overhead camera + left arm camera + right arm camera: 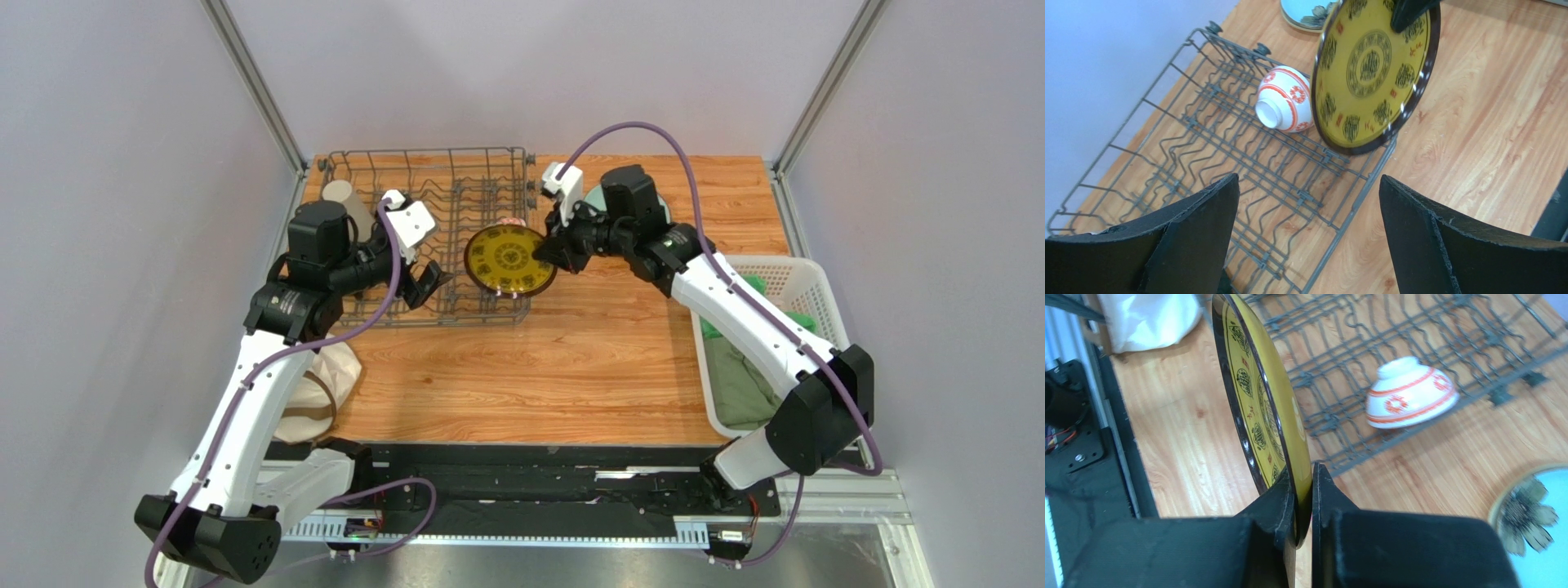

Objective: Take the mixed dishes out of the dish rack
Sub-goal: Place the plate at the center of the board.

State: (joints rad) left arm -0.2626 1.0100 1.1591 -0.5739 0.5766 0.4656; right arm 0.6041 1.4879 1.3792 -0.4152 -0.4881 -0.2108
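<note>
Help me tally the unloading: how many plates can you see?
2. The yellow-and-dark patterned plate is pinched by the right gripper at the dish rack's edge; the pale green flowered plate lies on the table. Others may be hidden.

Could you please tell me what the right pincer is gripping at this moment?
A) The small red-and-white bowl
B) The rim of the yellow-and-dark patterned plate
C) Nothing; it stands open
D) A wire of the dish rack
B: in the right wrist view the right pincer is closed on the rim of the yellow-and-dark patterned plate, while the small red-and-white bowl sits untouched in the dish rack.
</note>
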